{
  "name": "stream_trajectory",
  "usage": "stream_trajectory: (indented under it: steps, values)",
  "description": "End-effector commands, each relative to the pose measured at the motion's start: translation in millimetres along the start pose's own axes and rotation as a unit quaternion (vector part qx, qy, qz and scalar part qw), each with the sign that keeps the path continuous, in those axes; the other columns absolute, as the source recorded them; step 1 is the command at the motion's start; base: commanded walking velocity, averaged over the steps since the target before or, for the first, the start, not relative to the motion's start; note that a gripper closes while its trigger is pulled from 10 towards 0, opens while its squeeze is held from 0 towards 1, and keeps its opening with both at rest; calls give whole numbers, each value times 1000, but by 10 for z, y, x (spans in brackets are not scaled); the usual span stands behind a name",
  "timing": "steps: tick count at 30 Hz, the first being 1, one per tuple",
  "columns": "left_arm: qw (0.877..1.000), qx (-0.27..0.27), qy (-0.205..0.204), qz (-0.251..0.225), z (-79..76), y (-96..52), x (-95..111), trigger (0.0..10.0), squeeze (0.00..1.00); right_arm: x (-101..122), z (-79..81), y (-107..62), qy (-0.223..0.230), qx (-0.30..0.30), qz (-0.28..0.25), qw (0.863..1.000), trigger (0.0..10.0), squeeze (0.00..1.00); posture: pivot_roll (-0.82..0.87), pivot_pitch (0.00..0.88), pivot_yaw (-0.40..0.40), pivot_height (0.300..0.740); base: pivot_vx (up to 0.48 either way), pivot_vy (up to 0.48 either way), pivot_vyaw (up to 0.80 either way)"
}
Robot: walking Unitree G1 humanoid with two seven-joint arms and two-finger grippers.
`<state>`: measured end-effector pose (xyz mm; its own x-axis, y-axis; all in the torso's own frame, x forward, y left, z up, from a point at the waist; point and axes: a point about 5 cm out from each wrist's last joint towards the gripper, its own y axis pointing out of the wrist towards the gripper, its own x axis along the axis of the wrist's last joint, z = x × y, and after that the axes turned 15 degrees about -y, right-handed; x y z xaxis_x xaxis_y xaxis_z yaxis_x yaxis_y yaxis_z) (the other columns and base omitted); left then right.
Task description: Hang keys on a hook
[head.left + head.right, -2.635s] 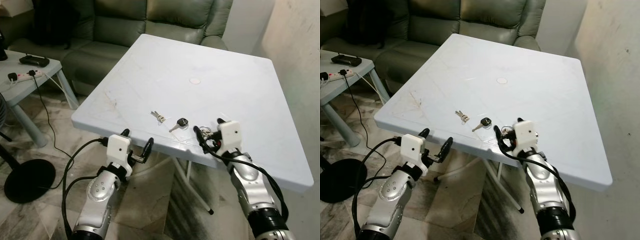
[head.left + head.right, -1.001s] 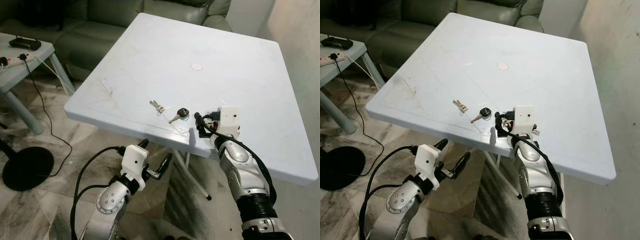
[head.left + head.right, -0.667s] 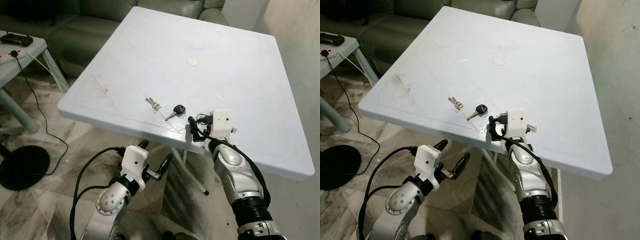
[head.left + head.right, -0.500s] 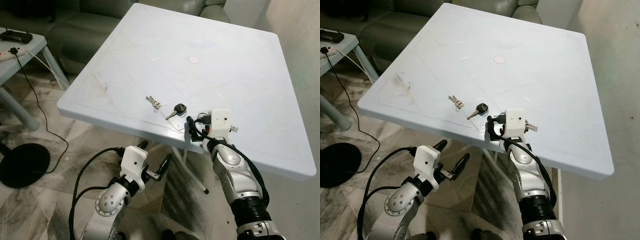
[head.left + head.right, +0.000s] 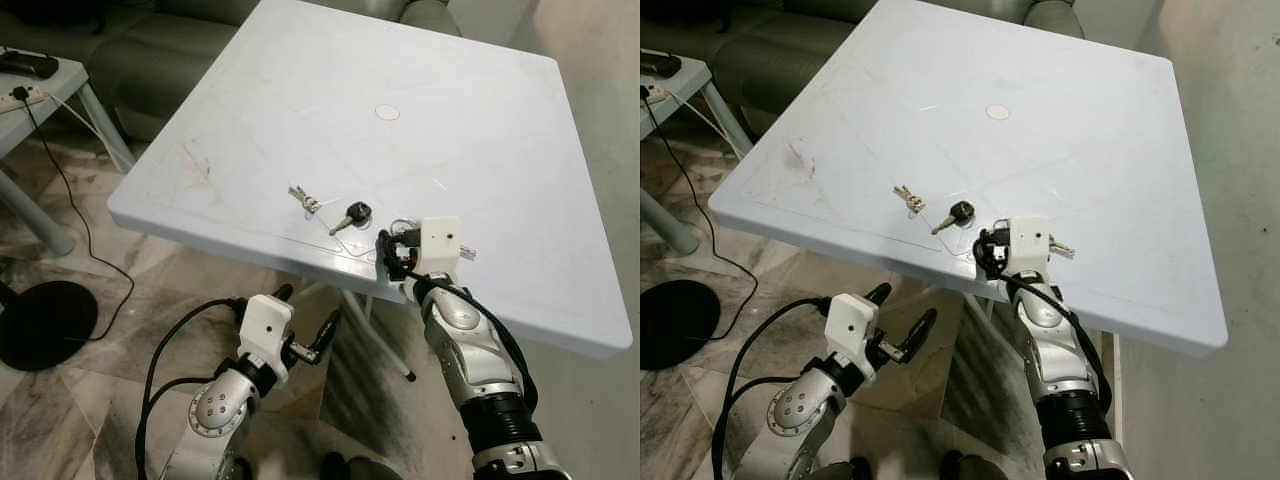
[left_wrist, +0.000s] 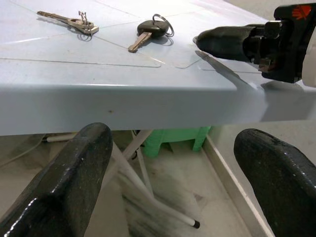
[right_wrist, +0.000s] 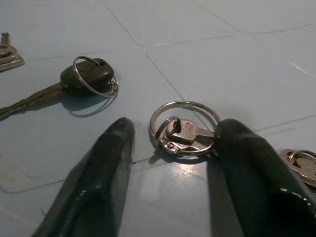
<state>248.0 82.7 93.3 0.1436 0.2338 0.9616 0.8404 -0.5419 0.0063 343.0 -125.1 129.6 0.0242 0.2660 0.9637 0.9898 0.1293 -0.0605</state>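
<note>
With the right gripper (image 7: 170, 163) now lowered onto the white table (image 5: 300, 90), fingers spread either side of the key ring (image 7: 185, 129) — lower centre of the right wrist view — not yet clasped; pinch comes next. Left gripper (image 5: 300, 322) idle, fingers apart.

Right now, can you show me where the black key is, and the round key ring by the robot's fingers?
black key (image 7: 81, 76), right wrist view, on its dark plastic head.
round key ring (image 7: 183, 106), right wrist view, on the ring's far edge.
right gripper (image 7: 173, 148), right wrist view, midway between its fingertips.
</note>
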Motion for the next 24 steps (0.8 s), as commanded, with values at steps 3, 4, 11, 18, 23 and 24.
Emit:
stream_trajectory:
  steps: [3, 4, 11, 18, 23, 24]
  values:
    - [1000, 1, 0, 8, -16, -25, -25, 10000, 0, 13, -35, 0, 1, -11, 0, 1000, 863, 0, 21, 215, -104, 740, 0, 0, 0]
    - [1000, 1, 0, 8, -16, -25, -25, 10000, 0, 13, -35, 0, 1, -11, 0, 1000, 863, 0, 21, 215, -104, 740, 0, 0, 0]
    - [1000, 1, 0, 9, -13, -22, -24, 10000, 0, 19, -41, 11, 3, -15, 0, 1000, 1373, 0, 24, 213, -104, 740, 0, 0, 0]
    - [1000, 3, -1, 9, -12, -22, -25, 10000, 0, 20, -46, 18, 2, -16, 0, 1000, 2000, 0, 27, 212, -106, 740, 0, 0, 0]
    - [1000, 5, -2, 7, -3, -22, -15, 10000, 0, 35, -44, 24, -1, -16, -4, 1000, 1725, 0, 28, 209, -107, 740, 0, 0, 0]
    - [1000, 6, -2, 6, -1, -22, -13, 10000, 0, 39, -44, 26, -1, -16, -4, 1000, 1882, 0, 28, 209, -107, 740, 0, 0, 0]
